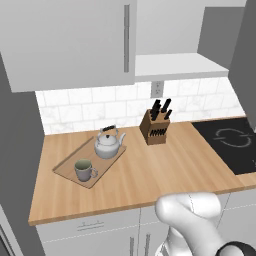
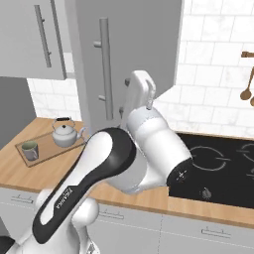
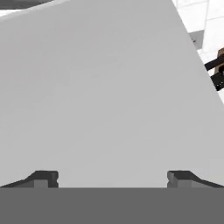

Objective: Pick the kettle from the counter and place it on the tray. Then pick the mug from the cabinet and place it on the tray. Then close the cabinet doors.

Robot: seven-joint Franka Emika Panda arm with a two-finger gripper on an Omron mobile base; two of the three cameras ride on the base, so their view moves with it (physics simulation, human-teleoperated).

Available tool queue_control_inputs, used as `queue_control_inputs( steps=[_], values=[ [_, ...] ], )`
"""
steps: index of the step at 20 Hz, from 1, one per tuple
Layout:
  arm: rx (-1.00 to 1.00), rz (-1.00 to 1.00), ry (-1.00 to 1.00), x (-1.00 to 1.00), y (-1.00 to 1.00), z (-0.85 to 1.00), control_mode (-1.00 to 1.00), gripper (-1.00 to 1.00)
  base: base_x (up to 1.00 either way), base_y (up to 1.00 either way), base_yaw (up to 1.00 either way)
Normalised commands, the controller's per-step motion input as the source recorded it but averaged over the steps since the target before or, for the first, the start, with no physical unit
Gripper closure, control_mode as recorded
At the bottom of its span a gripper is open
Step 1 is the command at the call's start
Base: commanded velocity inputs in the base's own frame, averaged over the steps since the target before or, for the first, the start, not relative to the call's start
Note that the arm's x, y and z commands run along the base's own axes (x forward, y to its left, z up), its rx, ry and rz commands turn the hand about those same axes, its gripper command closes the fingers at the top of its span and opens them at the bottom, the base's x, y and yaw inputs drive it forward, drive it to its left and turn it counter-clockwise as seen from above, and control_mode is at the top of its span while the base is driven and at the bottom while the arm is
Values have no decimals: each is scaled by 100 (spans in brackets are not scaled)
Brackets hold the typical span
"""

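The silver kettle [image 1: 109, 143] [image 2: 64, 133] and the grey mug [image 1: 85, 170] [image 2: 30, 150] both stand on the wooden tray [image 1: 67, 167] [image 2: 47, 147], at the left of the counter [image 1: 150, 172]. Above it the cabinet [image 1: 175, 65] shows its bare white shelf. Its left door [image 1: 65, 40] [image 2: 30, 39] looks shut, while the right door [image 2: 134, 54] [image 1: 246, 55] hangs open. My gripper [image 3: 112, 179] is open, its fingertips [image 3: 43, 178] wide apart. It faces a flat grey door panel [image 3: 105, 96] at close range; I cannot tell whether they touch.
A knife block [image 1: 155, 127] [image 3: 217, 70] stands at the back of the counter by the tiled wall. A black cooktop [image 1: 230, 142] [image 2: 218, 168] lies to the right. Wooden utensils [image 2: 246, 74] hang on the far right wall.
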Motion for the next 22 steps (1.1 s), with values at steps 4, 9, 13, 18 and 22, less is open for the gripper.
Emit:
queue_control_inputs(
  steps=[4, 9, 13, 18, 22],
  values=[
    [-1, -13, 0, 48, 76, 0, -100, -100, 0, 0, 0],
    [0, 2, 0, 83, 53, 0, -100, -100, 0, 0, 0],
    [0, 18, 13, 100, 24, 0, -100, -100, 0, 0, 0],
    [0, -1, 19, 84, 29, 26, -100, -100, 0, 0, 0],
    [0, -28, 3, 43, 66, 31, -100, -100, 0, 0, 0]
  ],
)
